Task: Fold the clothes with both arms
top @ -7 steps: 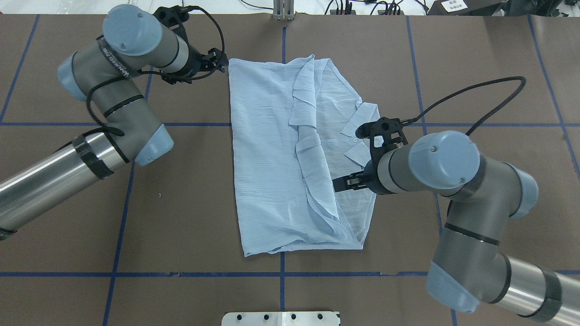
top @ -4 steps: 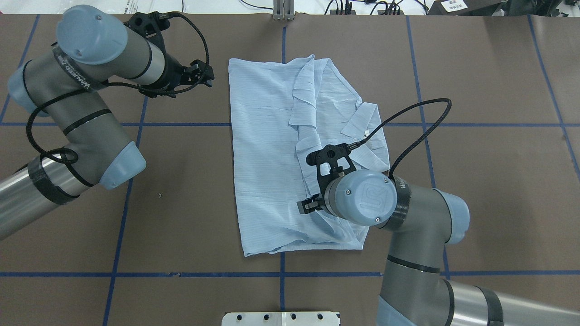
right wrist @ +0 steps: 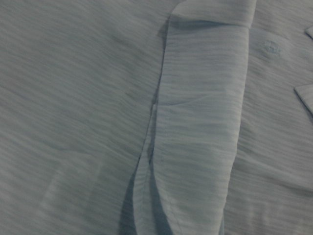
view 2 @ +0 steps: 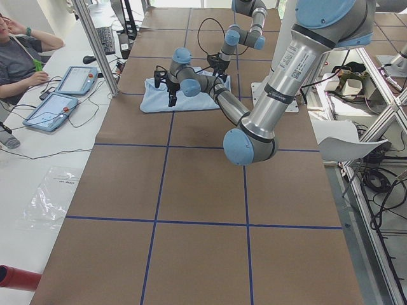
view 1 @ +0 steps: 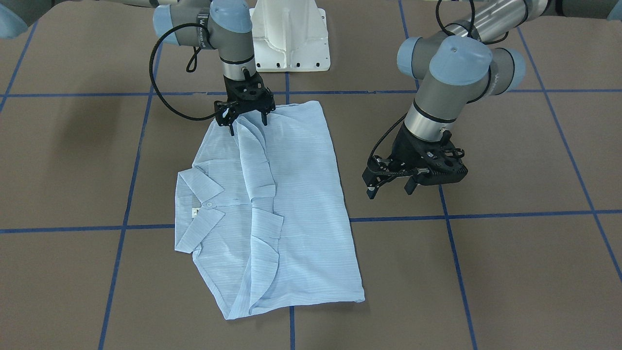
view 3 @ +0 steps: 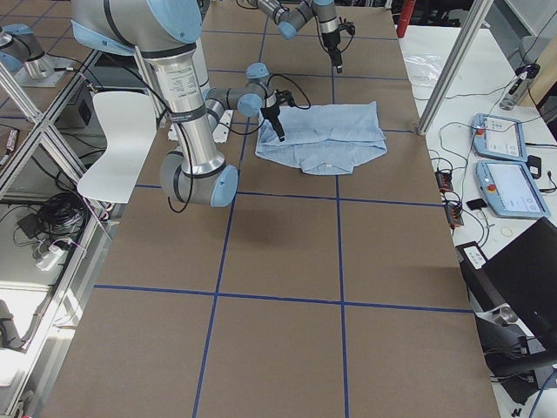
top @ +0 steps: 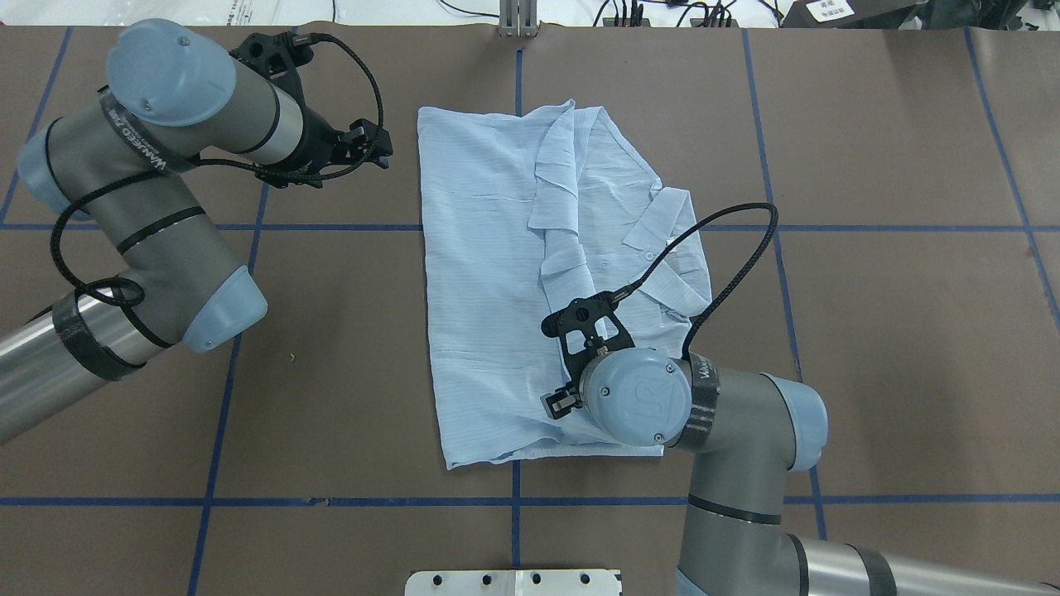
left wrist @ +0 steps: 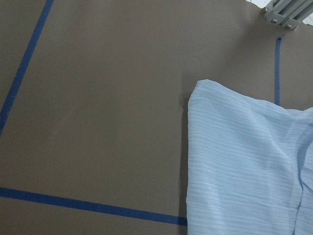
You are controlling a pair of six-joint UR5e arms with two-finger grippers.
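Right hand (view 1: 248, 126) has shifted along shirt (view 1: 301, 194) on brown blue-taped table (view 1: 510, 272).

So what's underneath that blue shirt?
The shirt lies flat on the brown table, and blue tape lines run in under its edges. Anything else beneath is covered by the cloth and can't be seen.

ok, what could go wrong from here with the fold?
1. The right gripper, open, sits over the folded-over flap at the edge of the shirt; closing there may catch only the loose flap and undo it.
2. The left gripper hangs open off the cloth, so a one-sided pull could drag the whole shirt.
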